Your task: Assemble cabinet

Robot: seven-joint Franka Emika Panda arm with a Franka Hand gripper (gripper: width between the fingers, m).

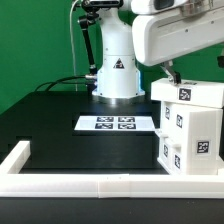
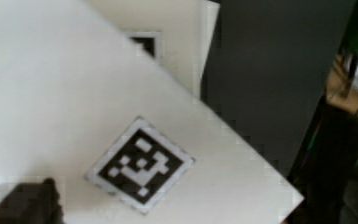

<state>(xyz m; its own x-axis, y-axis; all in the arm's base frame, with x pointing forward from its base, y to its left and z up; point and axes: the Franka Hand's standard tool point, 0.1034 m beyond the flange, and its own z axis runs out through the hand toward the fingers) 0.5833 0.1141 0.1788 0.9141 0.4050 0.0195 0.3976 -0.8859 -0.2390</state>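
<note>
The white cabinet body (image 1: 190,135) stands on the black table at the exterior view's right, with several black-and-white tags on its faces. A white slab-like part (image 1: 192,93) with a tag lies across its top. My gripper (image 1: 171,76) hangs right over the near-left top corner of that part, fingertips at or touching it. In the wrist view a white tagged panel (image 2: 149,160) fills most of the frame, very close. One dark finger (image 2: 23,204) shows at its edge. The other finger is mostly hidden, so I cannot tell how wide the jaws stand.
The marker board (image 1: 113,123) lies flat in the table's middle, in front of the white robot base (image 1: 117,72). A long low white border frame (image 1: 80,181) runs along the front edge and up the exterior view's left side. Green wall behind.
</note>
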